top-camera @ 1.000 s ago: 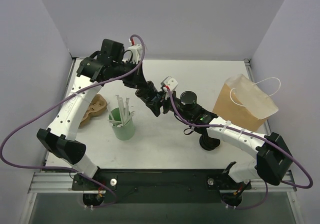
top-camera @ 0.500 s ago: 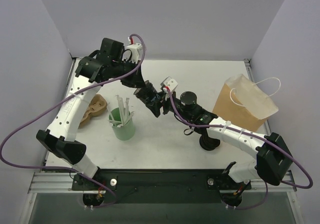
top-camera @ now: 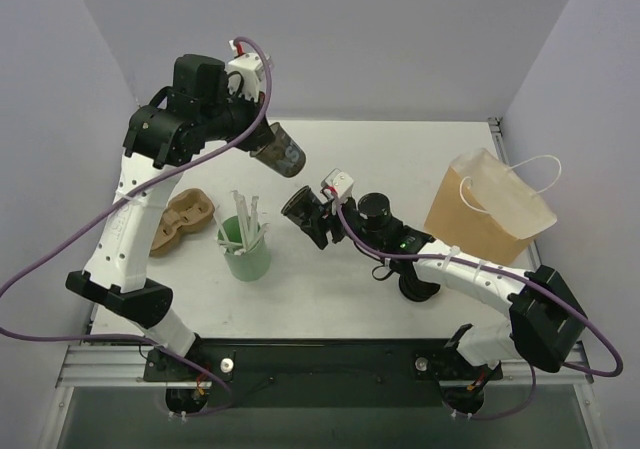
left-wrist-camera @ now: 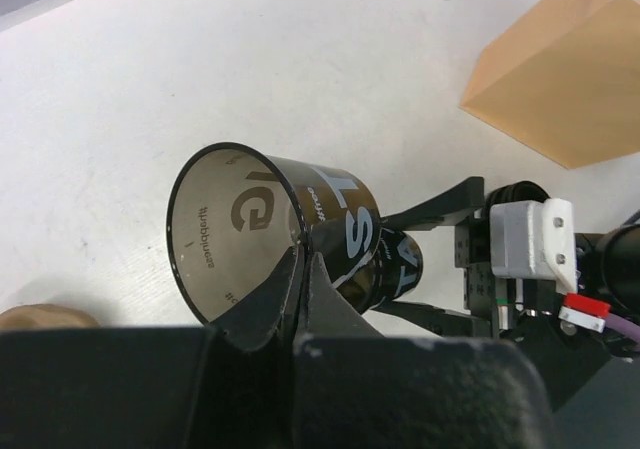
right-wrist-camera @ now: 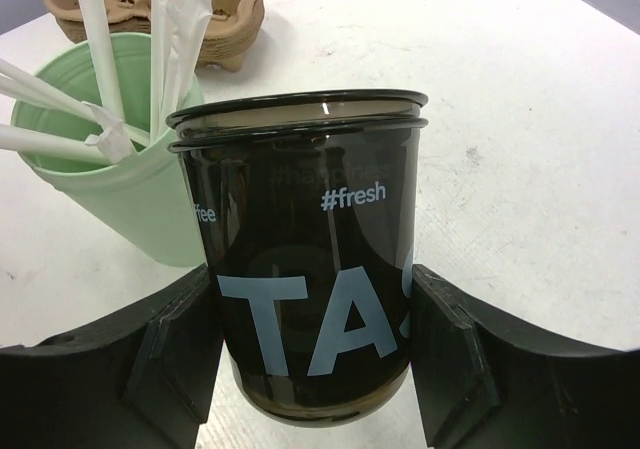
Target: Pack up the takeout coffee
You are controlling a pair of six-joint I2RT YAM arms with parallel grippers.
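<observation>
Right end effector (right-wrist-camera: pixel 315 364) clamps the black coffee cup (right-wrist-camera: pixel 315 239) by its sides, mid-frame in the top view, over the counter (top-camera: pixel 400 159), just right of the green cup (right-wrist-camera: pixel 120 199). Left end effector (left-wrist-camera: pixel 303 269), closed, pinches the rim of a second black cup (left-wrist-camera: pixel 225 234), raised upper left.

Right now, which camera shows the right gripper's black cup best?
Right wrist view: the black cup fills the frame, lettering readable, clamped in the right gripper. The top view shows it small, tilted; the left wrist view shows only part behind the brown-lined cup in the left gripper.
</observation>
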